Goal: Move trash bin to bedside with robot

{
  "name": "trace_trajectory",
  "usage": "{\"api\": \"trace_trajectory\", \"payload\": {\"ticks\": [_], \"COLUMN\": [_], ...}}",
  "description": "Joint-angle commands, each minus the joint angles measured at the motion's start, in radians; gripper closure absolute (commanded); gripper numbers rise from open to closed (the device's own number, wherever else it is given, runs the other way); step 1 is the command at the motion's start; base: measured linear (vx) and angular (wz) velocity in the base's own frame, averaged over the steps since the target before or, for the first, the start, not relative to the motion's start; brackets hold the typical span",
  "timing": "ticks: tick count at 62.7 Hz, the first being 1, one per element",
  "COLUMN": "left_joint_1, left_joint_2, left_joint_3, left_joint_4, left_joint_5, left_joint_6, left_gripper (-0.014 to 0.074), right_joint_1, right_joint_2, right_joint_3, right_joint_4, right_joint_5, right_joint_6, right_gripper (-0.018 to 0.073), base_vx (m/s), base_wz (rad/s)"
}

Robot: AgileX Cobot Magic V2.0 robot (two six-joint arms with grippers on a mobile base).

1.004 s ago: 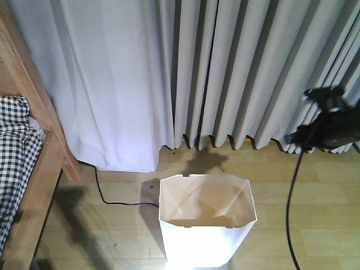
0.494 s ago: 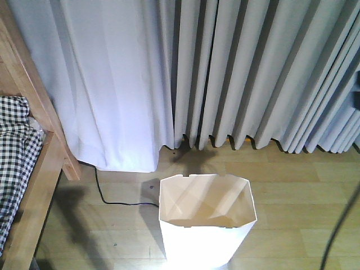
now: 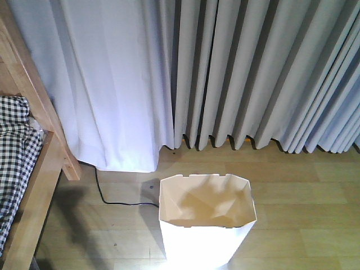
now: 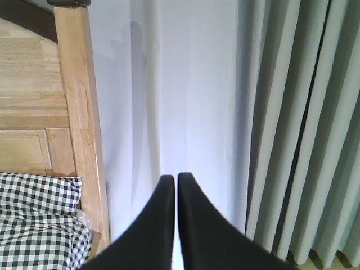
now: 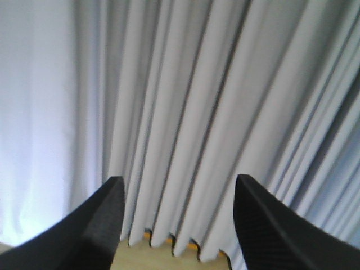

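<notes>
White trash bin [image 3: 207, 236] judged light, thin-walled; best pinched at 3 o'clock rim. Left gripper [image 4: 172, 185] jaws pressed together, right gripper [image 5: 179, 194] spread.

The trash bin [image 3: 205, 225] loses its base below the front view's edge; the bed [image 3: 22, 169] is cropped at left.

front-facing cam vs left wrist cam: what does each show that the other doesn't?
Only front-facing: the white trash bin standing open on the wooden floor, and a black cable on that floor.

Only left wrist: the left claw, fingers nearly touching and holding nothing, and the bed's panelled headboard.

Both: the wooden bed post, the black-and-white checked bedding and the pale curtains.
</notes>
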Motion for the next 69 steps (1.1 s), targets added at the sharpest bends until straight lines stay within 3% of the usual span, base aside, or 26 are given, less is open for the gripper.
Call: {"api": "trace_trajectory", "payload": {"ticks": [1,9,22,26,36,69], "left_joint_1": [-0.003,-0.003,-0.003,-0.003,-0.003,-0.003], "left_joint_2": [-0.010,-0.010,-0.010,-0.010,-0.010,-0.010], "left_joint_3": [0.028,0.028,0.028,0.028,0.028,0.028], "left_joint_4": [-0.008,-0.008,-0.008,-0.008,-0.008,-0.008], "left_joint_5": [-0.071,-0.071,-0.071,-0.071,-0.071,-0.071], "left_joint_6": [-0.009,-0.009,-0.009,-0.009,-0.009,-0.009], "left_gripper": [0.0602,0.0602,0.0602,0.0602,0.0602,0.0602], "right_joint_1": [0.007,0.005,0.005,0.005,0.005,0.005], "right_joint_2": [-0.086,-0.158,-0.155,-0.155,-0.155,-0.155], "right_joint_3": [0.054,0.140,0.162,0.162,0.162,0.162], "right_joint_4": [0.010,0.011,0.005,0.010,0.007,0.007], "right_joint_5": [-0.081,-0.111,-0.137,-0.137,-0.153,-0.163], "right_joint_6": [-0.003,0.095,0.098,0.101,0.102,0.102], "right_gripper": [0.0156,0.0156,0.0183,0.0251,0.0576,0.0570], "base_vx": [0.00,0.00,0.00,0.00,0.00,0.00], "base_wz": [0.00,0.00,0.00,0.00,0.00,0.00]}}
